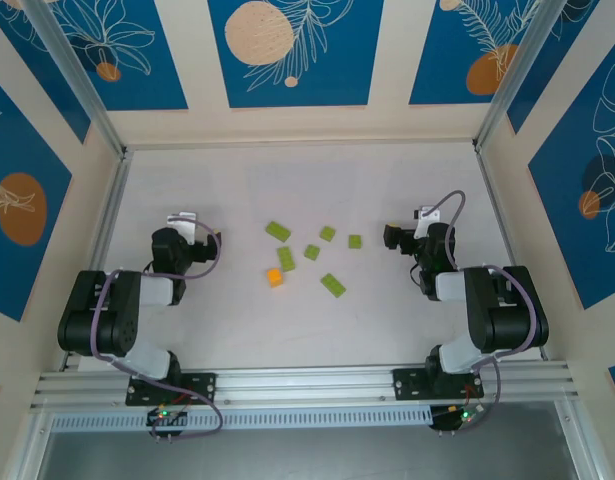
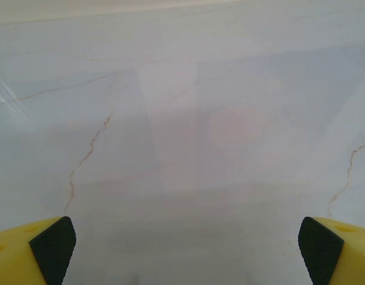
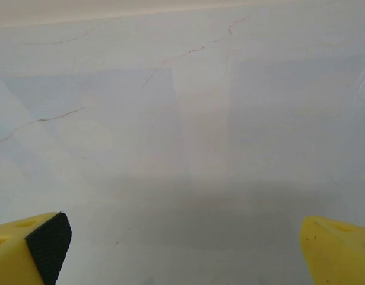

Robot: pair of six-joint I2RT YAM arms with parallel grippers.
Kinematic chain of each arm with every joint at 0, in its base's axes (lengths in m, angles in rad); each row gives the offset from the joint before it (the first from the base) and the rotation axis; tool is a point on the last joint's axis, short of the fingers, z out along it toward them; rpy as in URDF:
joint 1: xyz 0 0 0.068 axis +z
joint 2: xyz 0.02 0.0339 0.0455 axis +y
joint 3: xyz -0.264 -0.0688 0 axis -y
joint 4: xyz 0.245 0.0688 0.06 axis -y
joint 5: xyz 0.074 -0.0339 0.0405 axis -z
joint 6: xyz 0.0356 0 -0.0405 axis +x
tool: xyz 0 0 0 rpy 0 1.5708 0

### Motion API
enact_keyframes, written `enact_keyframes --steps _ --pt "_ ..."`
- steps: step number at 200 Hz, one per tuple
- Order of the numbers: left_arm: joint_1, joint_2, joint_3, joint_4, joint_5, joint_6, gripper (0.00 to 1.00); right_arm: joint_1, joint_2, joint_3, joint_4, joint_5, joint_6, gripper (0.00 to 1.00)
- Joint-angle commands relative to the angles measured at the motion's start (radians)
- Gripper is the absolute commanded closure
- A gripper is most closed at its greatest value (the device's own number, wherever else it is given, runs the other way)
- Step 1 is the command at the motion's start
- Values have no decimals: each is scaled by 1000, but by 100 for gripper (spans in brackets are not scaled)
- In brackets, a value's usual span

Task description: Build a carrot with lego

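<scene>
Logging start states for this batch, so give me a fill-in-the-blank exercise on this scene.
1. The lego bricks lie loose on the table, ___ the two arms.
2. The odd-coloured brick is ___; the others are lime-green.
3. The left gripper and right gripper are both ___, holding nothing.
Missing words: between; orange; open.
</scene>
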Motion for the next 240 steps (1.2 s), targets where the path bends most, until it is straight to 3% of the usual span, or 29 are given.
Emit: enact_keyframes --steps 1,122,148,161,183,201,240 --pt "-7 -3 6 28 7 14 1 -6 6 18 33 -26 7 0" --pt "-8 -6 3 32 1 12 1 -6 6 20 34 -26 7 0" --pt "-10 -111 62 -158 -71 -14 1 -4 3 16 36 -16 9 6" --pt "-8 -192 118 -349 -155 -69 1 -5 -35 30 -7 54 38 8" --pt "-9 -287 228 -654 -371 -235 1 3 -183 142 -365 139 109 8" --pt "-7 -319 274 -801 -511 -326 1 30 -249 246 -613 110 156 8" --pt "0 -321 348 -936 -333 -349 1 257 -147 598 -1209 83 128 0"
